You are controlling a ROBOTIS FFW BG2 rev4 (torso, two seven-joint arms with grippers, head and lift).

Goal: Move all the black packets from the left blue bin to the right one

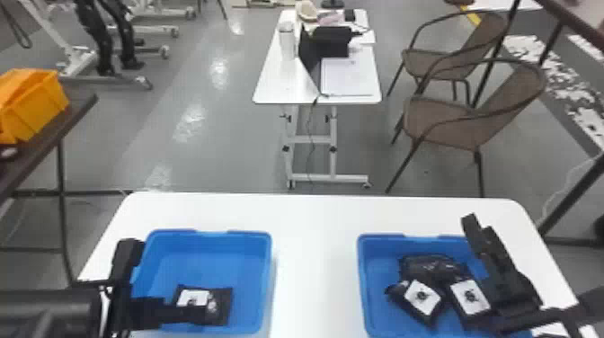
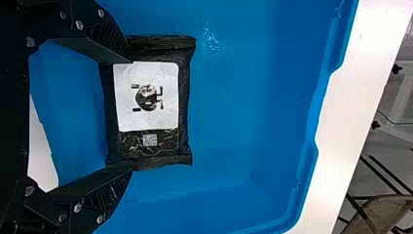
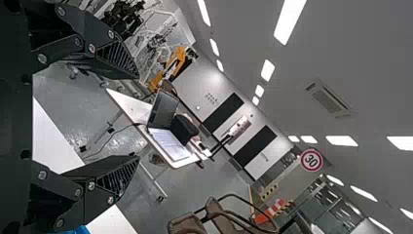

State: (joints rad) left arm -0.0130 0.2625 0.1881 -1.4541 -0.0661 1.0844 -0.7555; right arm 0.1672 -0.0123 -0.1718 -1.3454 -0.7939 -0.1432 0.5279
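Note:
My left gripper (image 1: 173, 281) is over the left blue bin (image 1: 211, 247). One black packet (image 1: 223, 296) with a white label lies in that bin, partly behind a finger. In the left wrist view, the left gripper (image 2: 130, 116) stands open, its fingertips by the two ends of the packet (image 2: 146, 97). The right blue bin (image 1: 375, 278) holds several black packets (image 1: 422, 299) bunched together. My right gripper (image 1: 499, 265) is above the right side of that bin, covering part of it; the right gripper (image 3: 139, 117) is open with nothing between its fingers in the right wrist view.
Both bins stand on a white table (image 1: 314, 251), with a strip of tabletop between them. Beyond it are a smaller white table (image 1: 292, 85) with things on it and brown chairs (image 1: 467, 121) at the right. A yellow bin (image 1: 33, 105) sits on a dark table at the left.

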